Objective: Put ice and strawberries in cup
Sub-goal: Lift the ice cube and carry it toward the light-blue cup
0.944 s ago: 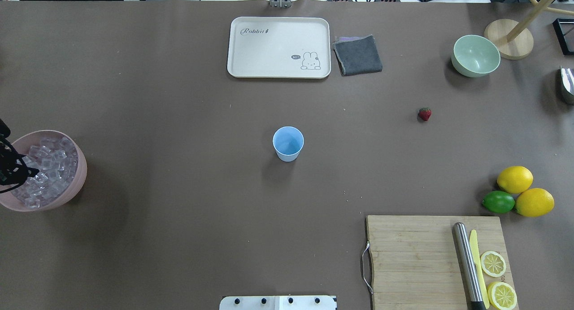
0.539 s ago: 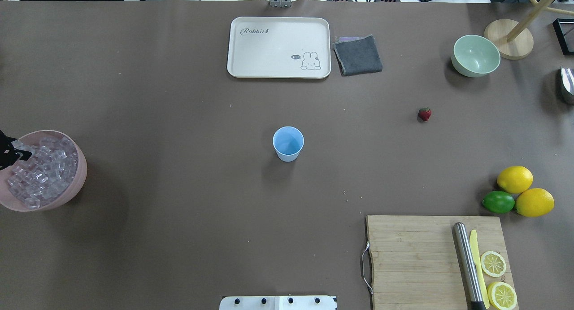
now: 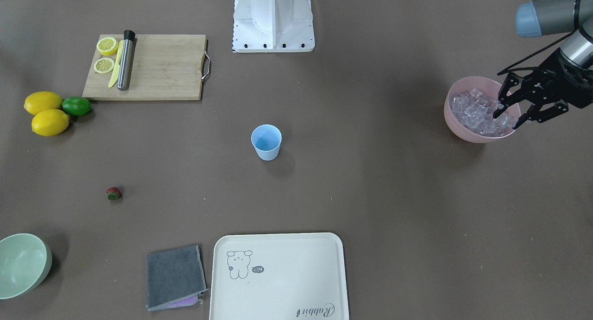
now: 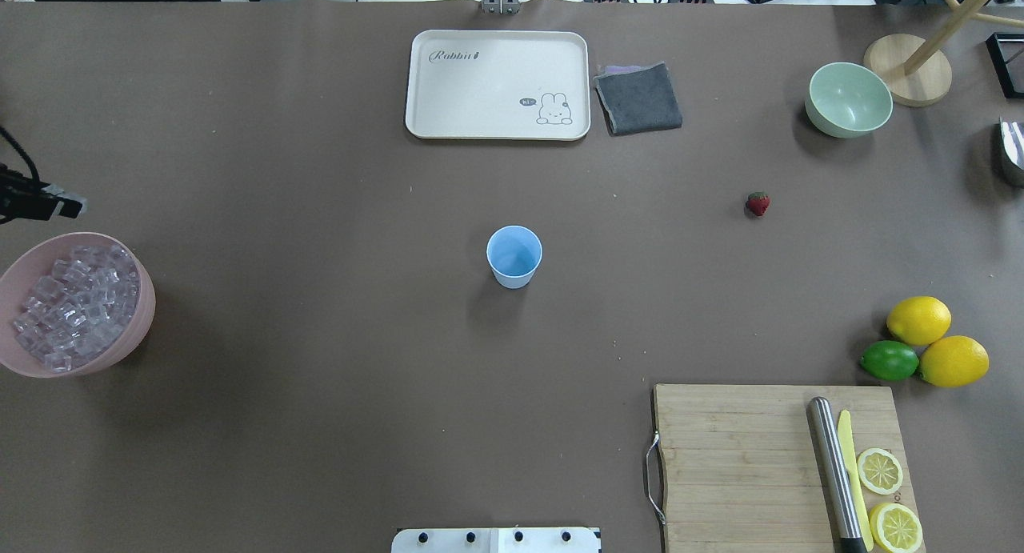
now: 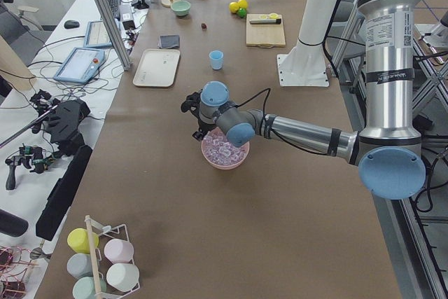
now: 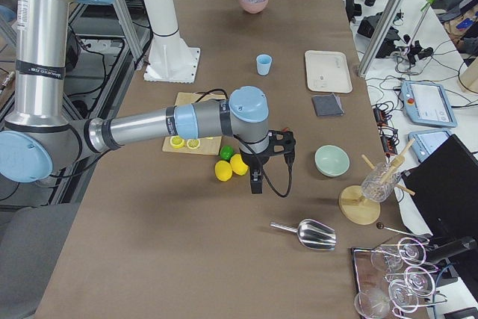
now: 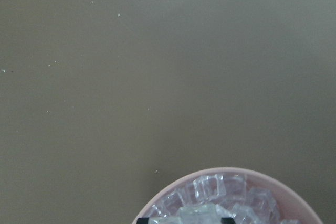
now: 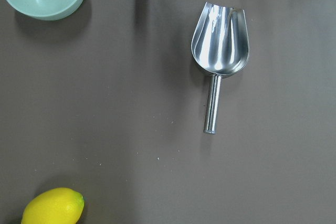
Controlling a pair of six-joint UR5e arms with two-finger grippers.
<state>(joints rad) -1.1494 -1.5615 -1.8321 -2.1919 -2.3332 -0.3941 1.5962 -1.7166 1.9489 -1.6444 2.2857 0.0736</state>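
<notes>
Nearest the robot base, on its right side, the wooden cutting board [image 4: 744, 457] is carrying a metal rod [image 4: 832, 465], a yellow knife [image 4: 850, 457] just beside it, and two lemon halves [image 4: 880, 470] lying cut face up. Just beyond the board's outer corner, two whole lemons [image 4: 918, 319] are sitting against a lime [image 4: 889, 360]. The right gripper [image 6: 255, 187] is hanging over the table close to this fruit. Its fingers are spread apart. Its wrist camera is showing a metal scoop [image 8: 219, 40] lying flat on the table. At the robot's far left, the pink bowl [image 4: 136, 337] is holding the ice [image 4: 76, 305] in a heap. The left gripper [image 3: 508, 117] is hovering above the bowl with its fingers closed on an ice cube. A pale cube is showing between the tips at the wrist view's lower edge. At table centre, the light-blue cup [image 4: 514, 257] is standing upright, well apart from the bowl. The strawberry [image 4: 757, 204] is lying on the bare table, farther out and to the right of the cup. Along the far edge, a cream tray [image 4: 496, 65], a folded grey cloth [image 4: 640, 98] and a pale green bowl [image 4: 848, 98] are sitting in a row.
</notes>
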